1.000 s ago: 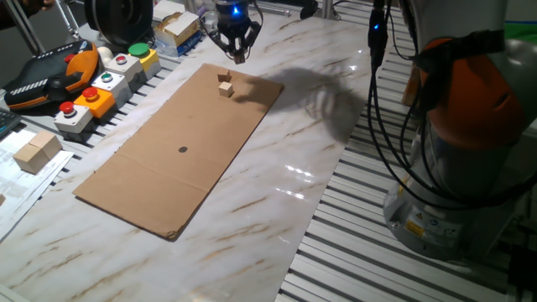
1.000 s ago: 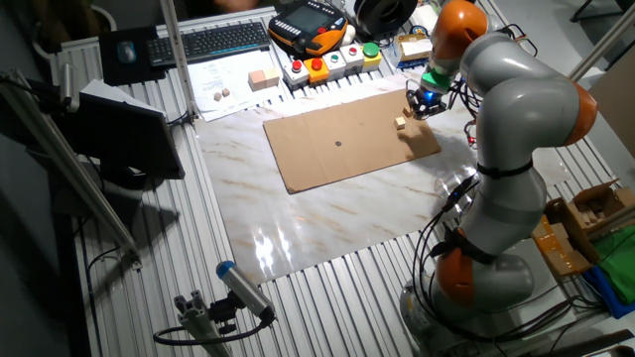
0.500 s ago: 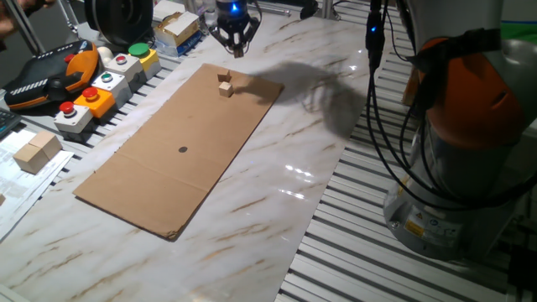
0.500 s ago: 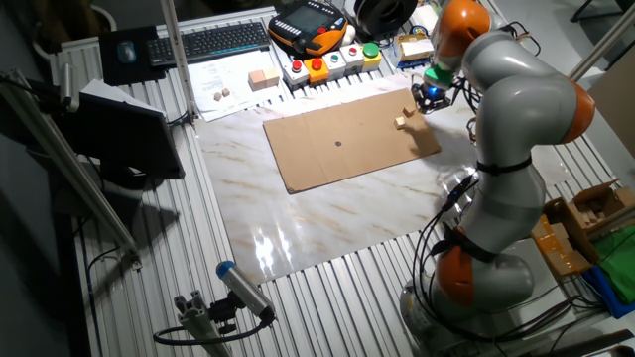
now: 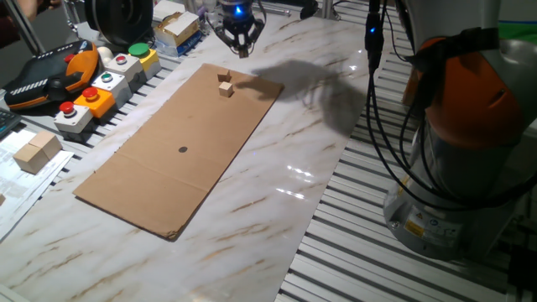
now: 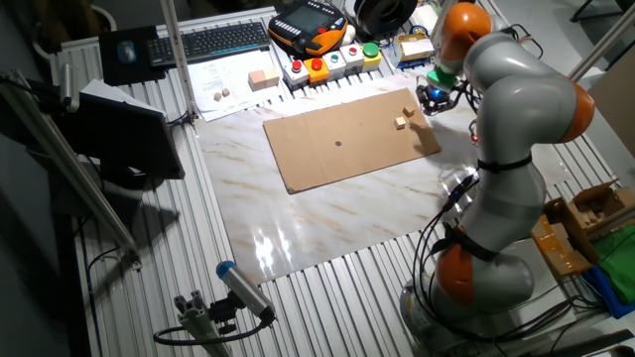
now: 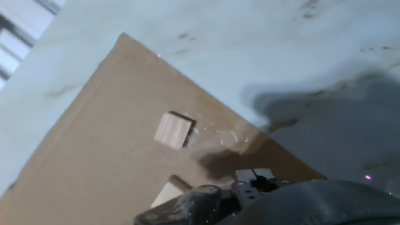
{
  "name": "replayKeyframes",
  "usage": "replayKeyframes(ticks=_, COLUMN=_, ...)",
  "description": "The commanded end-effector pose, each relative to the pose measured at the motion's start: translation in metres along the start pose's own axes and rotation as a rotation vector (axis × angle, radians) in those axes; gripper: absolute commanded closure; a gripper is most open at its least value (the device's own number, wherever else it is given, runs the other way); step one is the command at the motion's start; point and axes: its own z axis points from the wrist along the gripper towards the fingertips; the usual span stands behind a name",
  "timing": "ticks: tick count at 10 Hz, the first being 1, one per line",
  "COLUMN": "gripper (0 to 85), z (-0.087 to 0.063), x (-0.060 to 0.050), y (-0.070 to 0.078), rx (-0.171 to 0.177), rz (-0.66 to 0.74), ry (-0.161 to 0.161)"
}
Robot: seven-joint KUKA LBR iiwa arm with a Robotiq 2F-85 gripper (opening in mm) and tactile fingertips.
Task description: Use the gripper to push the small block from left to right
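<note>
Our small black claw [image 5: 242,49], fingers together and empty, hovers at one o'clock from the small pale wooden block [image 5: 225,87] on the brown cardboard sheet [image 5: 180,151].

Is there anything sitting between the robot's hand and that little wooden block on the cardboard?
Nothing visible. The hand hangs above the cardboard sheet near its far end, and only bare cardboard lies between it and the small block.

A pale wooden block [image 5: 225,85] sits on a brown cardboard sheet [image 5: 180,151] atop a white, brown-veined marble worktop [image 5: 277,184]. The black hand [image 5: 239,35] glows blue. The arm [image 6: 516,109] is grey with orange joints. Red, green and yellow buttons [image 5: 105,80] line the edge.
</note>
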Motion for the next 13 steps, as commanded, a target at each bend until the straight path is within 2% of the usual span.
replayKeyframes(ticks=1, gripper=84.0, z=0.003, x=-0.001, y=0.0, rx=-0.01, rz=0.012, ry=0.008)
replayKeyframes(ticks=3, gripper=84.0, z=0.004, x=-0.003, y=0.003, rx=-0.02, rz=0.034, ry=0.02)
replayKeyframes(ticks=5, gripper=84.0, z=0.014, x=-0.006, y=0.008, rx=-0.025, rz=0.04, ry=0.001)
replayKeyframes(ticks=8, gripper=84.0, z=0.009, x=-0.005, y=0.017, rx=-0.002, rz=0.053, ry=-0.011)
replayKeyframes(ticks=9, gripper=84.0, z=0.009, x=-0.005, y=0.017, rx=-0.01, rz=0.044, ry=0.0)
replayKeyframes(ticks=10, gripper=84.0, z=0.009, x=-0.005, y=0.017, rx=0.003, rz=0.038, ry=0.006)
replayKeyframes(ticks=11, gripper=84.0, z=0.009, x=-0.005, y=0.017, rx=0.002, rz=0.033, ry=0.024)
replayKeyframes(ticks=12, gripper=84.0, z=0.009, x=-0.005, y=0.017, rx=-0.006, rz=0.047, ry=0.045)
replayKeyframes(ticks=13, gripper=84.0, z=0.009, x=-0.005, y=0.017, rx=-0.018, rz=0.09, ry=0.053)
